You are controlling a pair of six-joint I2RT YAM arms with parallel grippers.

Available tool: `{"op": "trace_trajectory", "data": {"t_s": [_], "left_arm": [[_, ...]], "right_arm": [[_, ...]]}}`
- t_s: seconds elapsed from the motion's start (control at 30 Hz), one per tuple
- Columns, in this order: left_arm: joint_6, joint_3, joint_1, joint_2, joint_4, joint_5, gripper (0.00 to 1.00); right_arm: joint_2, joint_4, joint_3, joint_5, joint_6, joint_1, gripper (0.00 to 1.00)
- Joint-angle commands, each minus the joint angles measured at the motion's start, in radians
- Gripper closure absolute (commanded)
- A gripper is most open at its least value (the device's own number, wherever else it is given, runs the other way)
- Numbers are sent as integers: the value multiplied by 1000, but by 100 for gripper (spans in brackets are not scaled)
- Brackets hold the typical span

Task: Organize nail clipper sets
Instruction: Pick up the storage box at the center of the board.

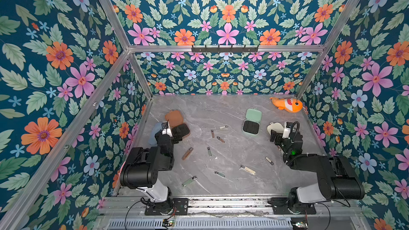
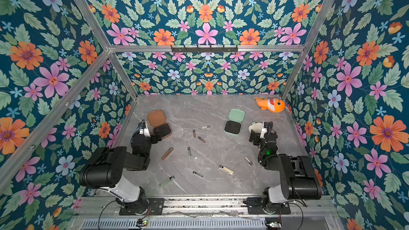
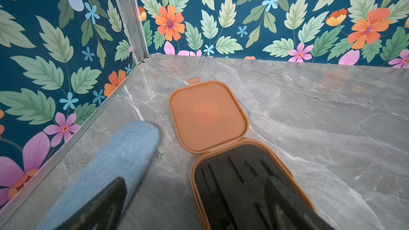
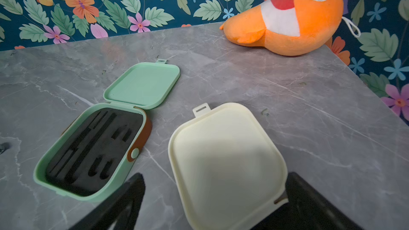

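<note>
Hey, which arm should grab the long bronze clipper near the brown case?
Probably left. The open left gripper hovers by the brown case, the bronze clipper close beside that arm; the right gripper is across the table, over the cream case.

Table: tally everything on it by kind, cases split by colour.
Brown case: 1
Mint green case: 1
Cream case: 1
Blue case: 1
Loose metal tools: 9
Plush fish: 1
Total: 14
</note>
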Motion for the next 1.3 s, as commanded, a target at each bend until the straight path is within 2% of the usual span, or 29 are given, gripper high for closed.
{"op": "trace_trajectory", "data": {"t_s": [0.0, 1.07, 1.1, 1.27], "left_arm": [[11, 1, 1, 0, 30, 7, 0], [8, -6, 2, -6, 44, 13, 0], [9, -10, 1, -20, 57, 0, 0], [-24, 46, -3, -252, -241, -63, 0]], "right_arm": [[0, 42, 2, -10, -12, 0, 0], [-1, 47, 2, -10, -11, 0, 0], [-26, 25, 6, -5, -11, 0, 0], [-379, -220, -12, 54, 25, 1, 0]]}}
